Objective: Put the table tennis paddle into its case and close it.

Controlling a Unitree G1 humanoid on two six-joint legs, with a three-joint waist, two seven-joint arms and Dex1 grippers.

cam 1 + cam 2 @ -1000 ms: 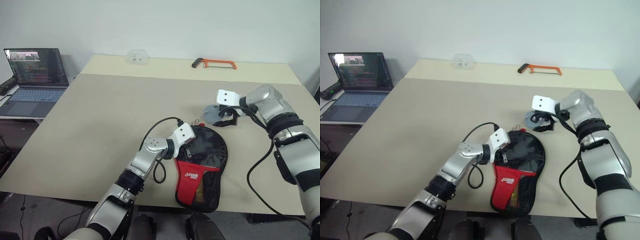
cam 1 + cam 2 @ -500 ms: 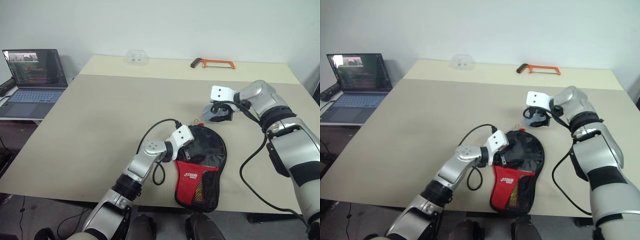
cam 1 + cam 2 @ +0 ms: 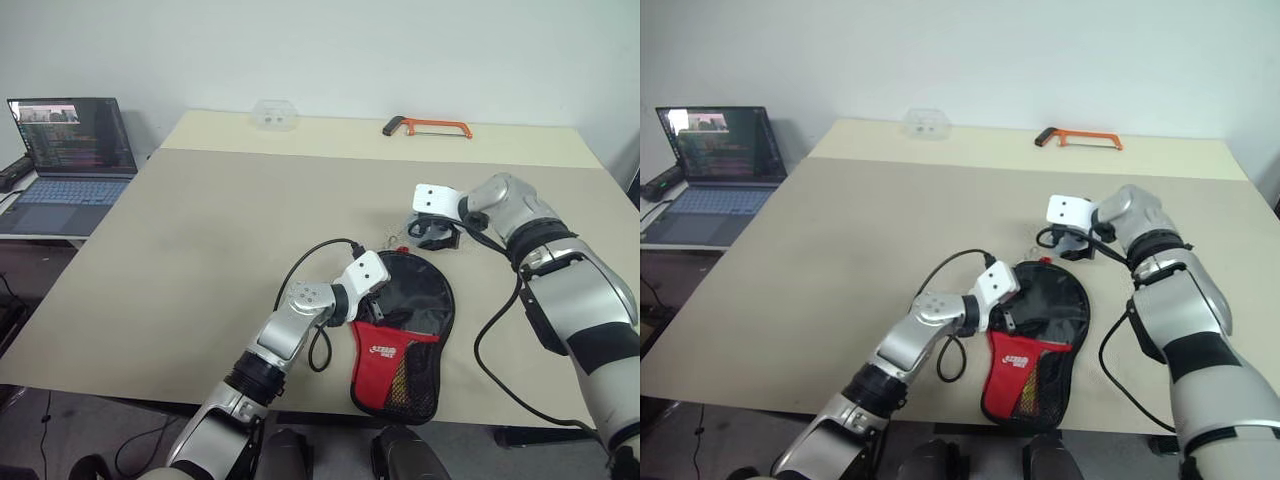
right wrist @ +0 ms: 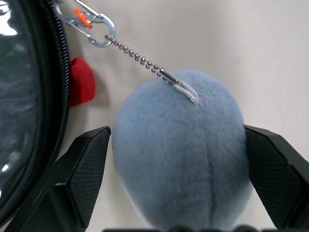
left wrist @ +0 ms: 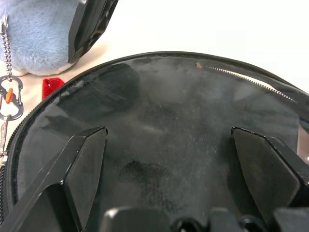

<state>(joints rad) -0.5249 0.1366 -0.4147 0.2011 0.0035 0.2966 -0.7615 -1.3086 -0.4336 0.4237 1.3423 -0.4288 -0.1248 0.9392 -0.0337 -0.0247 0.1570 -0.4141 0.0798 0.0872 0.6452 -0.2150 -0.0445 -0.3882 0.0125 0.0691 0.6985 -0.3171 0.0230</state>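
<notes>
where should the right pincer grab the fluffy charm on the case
Grip the charm across its round plush body, from above, a finger on each flank. The right pincer already stands open astride it. Probably avoid the thin bead chain, which looks too slight to pinch, and the case edge alongside.

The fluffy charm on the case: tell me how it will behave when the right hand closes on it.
The charm looks plush, so it will probably squash and feel light. Its bead chain clips to the case, so lifting it will likely tug the case's edge.
</notes>
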